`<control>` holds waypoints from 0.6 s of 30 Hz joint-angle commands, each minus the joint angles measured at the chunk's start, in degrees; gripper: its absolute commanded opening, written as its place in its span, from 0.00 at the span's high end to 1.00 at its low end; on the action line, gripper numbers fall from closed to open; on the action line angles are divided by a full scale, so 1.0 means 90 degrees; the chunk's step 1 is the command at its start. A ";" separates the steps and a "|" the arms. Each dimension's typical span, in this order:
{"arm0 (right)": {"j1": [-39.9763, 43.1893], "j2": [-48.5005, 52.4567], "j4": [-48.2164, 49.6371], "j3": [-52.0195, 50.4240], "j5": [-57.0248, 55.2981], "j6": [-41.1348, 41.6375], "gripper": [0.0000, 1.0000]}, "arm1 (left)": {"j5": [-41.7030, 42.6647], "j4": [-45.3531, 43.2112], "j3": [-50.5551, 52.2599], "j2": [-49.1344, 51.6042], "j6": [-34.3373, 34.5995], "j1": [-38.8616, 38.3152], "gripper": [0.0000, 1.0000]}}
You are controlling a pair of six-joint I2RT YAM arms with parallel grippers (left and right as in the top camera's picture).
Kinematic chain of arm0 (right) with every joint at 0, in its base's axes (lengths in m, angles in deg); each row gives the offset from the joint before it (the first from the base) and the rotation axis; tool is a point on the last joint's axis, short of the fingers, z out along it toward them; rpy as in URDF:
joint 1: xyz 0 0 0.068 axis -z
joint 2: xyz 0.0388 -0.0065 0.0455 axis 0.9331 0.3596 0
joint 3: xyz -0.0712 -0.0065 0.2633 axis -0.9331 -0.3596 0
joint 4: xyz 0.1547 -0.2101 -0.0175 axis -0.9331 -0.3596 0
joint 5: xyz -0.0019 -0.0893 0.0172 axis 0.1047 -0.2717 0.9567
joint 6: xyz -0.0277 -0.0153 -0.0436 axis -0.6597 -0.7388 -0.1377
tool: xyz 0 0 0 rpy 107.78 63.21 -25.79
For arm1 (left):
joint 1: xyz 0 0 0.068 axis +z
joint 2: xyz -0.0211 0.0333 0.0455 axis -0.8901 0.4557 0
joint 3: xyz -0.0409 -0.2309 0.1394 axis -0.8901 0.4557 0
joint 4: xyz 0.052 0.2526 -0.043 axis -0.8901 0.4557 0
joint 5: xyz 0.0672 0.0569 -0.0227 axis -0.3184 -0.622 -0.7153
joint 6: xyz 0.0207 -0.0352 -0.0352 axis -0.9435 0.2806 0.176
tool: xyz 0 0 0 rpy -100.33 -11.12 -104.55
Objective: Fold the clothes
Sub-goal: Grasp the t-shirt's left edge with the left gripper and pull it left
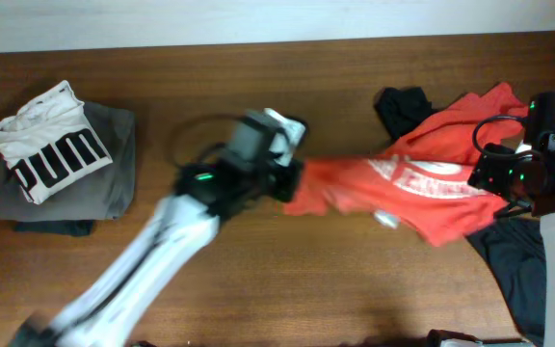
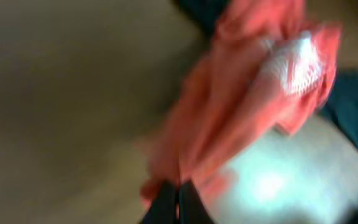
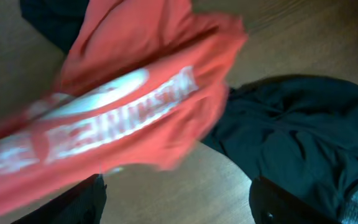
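Crumpled orange-red T-shirt (image 1: pixel 403 188), white lettering up, lies stretched from the left gripper (image 2: pixel 179 198), which is pinched onto its edge; right gripper (image 3: pixel 176 202) gapes empty.

Matt cloth T-shirt (image 1: pixel 355 193), seemingly wooden table (image 1: pixel 355 289)

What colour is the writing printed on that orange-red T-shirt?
White: block lettering across the orange-red T-shirt. It shows best in the right wrist view.

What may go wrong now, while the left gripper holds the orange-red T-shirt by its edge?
1. The left gripper pinches only a small fold of the T-shirt, so the cloth might slip out.
2. The right gripper is open, so the shirt's other end may bunch, not spread.
3. The black garment beside the shirt might get dragged along.
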 commanded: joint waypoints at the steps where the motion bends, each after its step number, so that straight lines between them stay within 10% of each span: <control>1: 0.0041 0.0029 0.0007 0.0044 -0.0058 -0.0044 0.22 | -0.1688 0.0483 -0.0002 -0.0367 -0.0478 0.0534 0.99; 14: 0.0041 0.0087 -0.0029 0.0036 -0.0058 -0.0044 0.22 | -0.1960 -0.1790 0.0019 0.1307 -0.0891 0.2829 0.98; 16: 0.0041 0.0087 -0.0027 0.0034 -0.0058 -0.0044 0.21 | -0.1909 -0.1926 -0.0015 0.1547 -0.0891 0.3096 0.74; 18: 0.0041 0.0090 -0.0027 0.0032 -0.0058 -0.0044 0.19 | -0.1576 -0.1868 -0.0032 0.1685 -0.0833 0.3308 0.05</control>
